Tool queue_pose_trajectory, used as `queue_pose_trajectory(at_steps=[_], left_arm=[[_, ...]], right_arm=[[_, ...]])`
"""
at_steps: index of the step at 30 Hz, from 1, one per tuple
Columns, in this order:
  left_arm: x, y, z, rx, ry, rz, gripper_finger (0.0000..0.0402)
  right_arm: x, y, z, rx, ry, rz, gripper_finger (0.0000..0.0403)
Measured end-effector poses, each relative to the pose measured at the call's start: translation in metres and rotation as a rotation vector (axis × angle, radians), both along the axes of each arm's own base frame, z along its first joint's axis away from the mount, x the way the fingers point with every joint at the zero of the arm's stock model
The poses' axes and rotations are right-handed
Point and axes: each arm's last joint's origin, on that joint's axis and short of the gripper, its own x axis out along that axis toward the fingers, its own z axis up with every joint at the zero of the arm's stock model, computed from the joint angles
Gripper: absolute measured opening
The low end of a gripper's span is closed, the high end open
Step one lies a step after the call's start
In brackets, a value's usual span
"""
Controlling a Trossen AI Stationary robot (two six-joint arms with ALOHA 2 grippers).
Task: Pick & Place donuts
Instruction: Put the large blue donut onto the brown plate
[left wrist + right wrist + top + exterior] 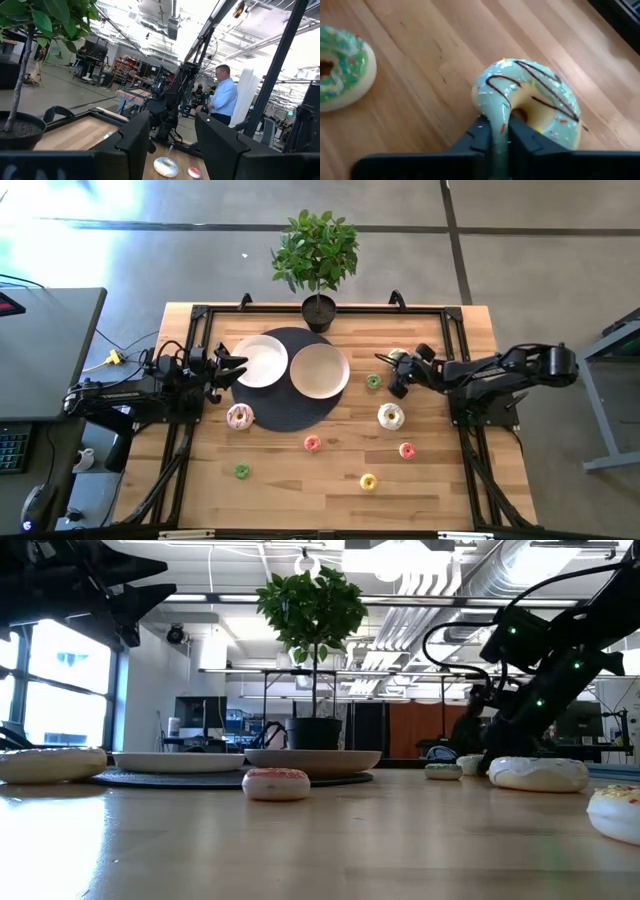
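1. The pale green iced toy ring donut with dark drizzle point(530, 102) is pinched through its rim by the right gripper point(499, 131), jaws clamped on it, at the table's right side, presumably for carrying to a plate.
2. A small green sprinkled ring point(340, 67) lies just beside it on the wooden table point(300, 490).
3. The left gripper point(232, 368) waits, jaws apart, beside the round white plate point(262, 361) on the dark mat point(285, 415).
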Motion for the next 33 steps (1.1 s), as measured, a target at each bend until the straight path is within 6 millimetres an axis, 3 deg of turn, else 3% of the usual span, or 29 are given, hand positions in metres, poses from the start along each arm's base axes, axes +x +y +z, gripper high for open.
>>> queue_pose_trajectory(at_steps=[5, 10, 14, 22, 27, 33], left_arm=[[0.0, 0.001, 0.0, -0.013, 0.001, 0.037, 0.0158], [0.0, 0.003, -0.001, -0.029, 0.001, 0.085, 0.0158], [0.0, 0.003, 0.0, -0.028, 0.0, 0.083, 0.0158], [-0.001, 0.003, 0.0, -0.041, -0.003, 0.105, 0.0158], [0.0, 0.003, -0.001, -0.058, -0.001, 0.094, 0.0158], [0.001, 0.003, -0.004, -0.063, 0.034, 0.097, 0.0158]], right_arm=[[0.024, 0.0, 0.035, 0.028, -0.255, 0.044, 0.0023], [0.054, 0.014, 0.065, 0.001, -0.558, 0.16, 0.0018], [0.072, 0.026, 0.065, -0.012, -0.604, 0.263, 0.0014], [0.134, 0.025, 0.048, 0.007, -0.511, 0.287, 0.0015], [0.173, 0.019, 0.036, -0.046, -0.257, 0.256, 0.0017], [0.198, 0.012, 0.041, -0.088, -0.055, 0.181, 0.0027]])
